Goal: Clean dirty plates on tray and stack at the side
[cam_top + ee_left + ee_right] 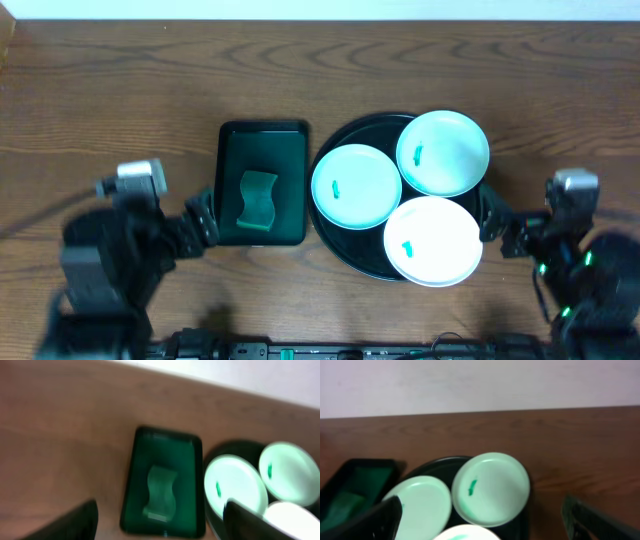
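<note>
As each of the three plates (356,186) carries a green smear (338,187), the task seems to be at its very start: nothing is wiped and nothing is stacked at the side. The plates lie together on the black tray (336,242) on the right half of the table (120,90). The left plate is nearest the middle of the table, the far plate (443,152) and the near plate (434,240) are to its right. Their edges touch or overlap a little; I cannot tell which. Just left of the tray stands a green tray (233,160) with a sponge (258,200) in it. The left pincer (203,222) hovers just beside the left wall of the green tray, spread wide and holding nothing. The right pincer (492,222) is just beside the right rim of the tray, also spread wide and empty. I judge that the step in hand is to pick up the far plate. The next move asks the right pincer to go above the rim of the far plate, come down with one finger on each side, and close.
</note>
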Controlling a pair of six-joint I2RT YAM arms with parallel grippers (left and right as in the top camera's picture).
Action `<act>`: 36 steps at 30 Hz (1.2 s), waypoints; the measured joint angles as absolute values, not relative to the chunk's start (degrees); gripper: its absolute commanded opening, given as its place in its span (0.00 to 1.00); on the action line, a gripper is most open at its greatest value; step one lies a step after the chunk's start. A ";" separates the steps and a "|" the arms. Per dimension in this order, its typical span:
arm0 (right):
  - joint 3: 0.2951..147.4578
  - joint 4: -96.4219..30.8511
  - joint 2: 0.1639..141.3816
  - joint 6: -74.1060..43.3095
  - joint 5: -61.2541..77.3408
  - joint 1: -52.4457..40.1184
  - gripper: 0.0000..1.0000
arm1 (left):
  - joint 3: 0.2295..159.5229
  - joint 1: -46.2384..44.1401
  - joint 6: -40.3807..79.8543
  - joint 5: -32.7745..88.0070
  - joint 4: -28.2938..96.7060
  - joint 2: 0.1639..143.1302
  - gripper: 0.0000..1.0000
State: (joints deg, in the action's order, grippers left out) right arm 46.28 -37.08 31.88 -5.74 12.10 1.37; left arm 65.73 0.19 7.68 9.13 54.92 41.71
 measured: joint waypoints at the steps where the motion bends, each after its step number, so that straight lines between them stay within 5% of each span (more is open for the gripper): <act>1: 50.00 -40.56 35.42 -5.82 12.88 1.30 0.99 | 70.19 0.19 7.66 9.13 58.81 45.32 0.80; 9: 77.32 -65.34 63.02 -4.97 17.72 1.26 0.99 | 93.23 0.19 7.62 9.13 78.50 69.25 0.80; 15: 83.55 -65.58 76.84 -6.28 22.31 1.26 0.99 | 93.91 0.19 7.68 9.47 79.05 78.89 0.80; 18: 83.55 -66.02 81.23 -8.27 26.92 1.19 0.61 | 93.91 0.19 7.68 9.98 79.75 81.62 0.79; 22: 83.55 -67.16 85.93 -9.89 29.12 -0.36 0.48 | 93.89 0.19 7.92 11.49 81.47 84.42 0.21; 24: 83.55 -68.14 88.01 -10.26 28.18 -2.17 0.47 | 93.82 0.19 7.88 11.92 81.65 85.54 0.08; 32: 81.95 -65.80 93.45 -10.72 20.71 -10.37 0.54 | 86.96 0.12 7.86 12.43 78.52 86.15 0.08; 36: 80.14 -62.26 96.27 -10.72 19.14 -12.60 0.54 | 81.32 0.12 7.84 12.71 74.65 86.17 0.16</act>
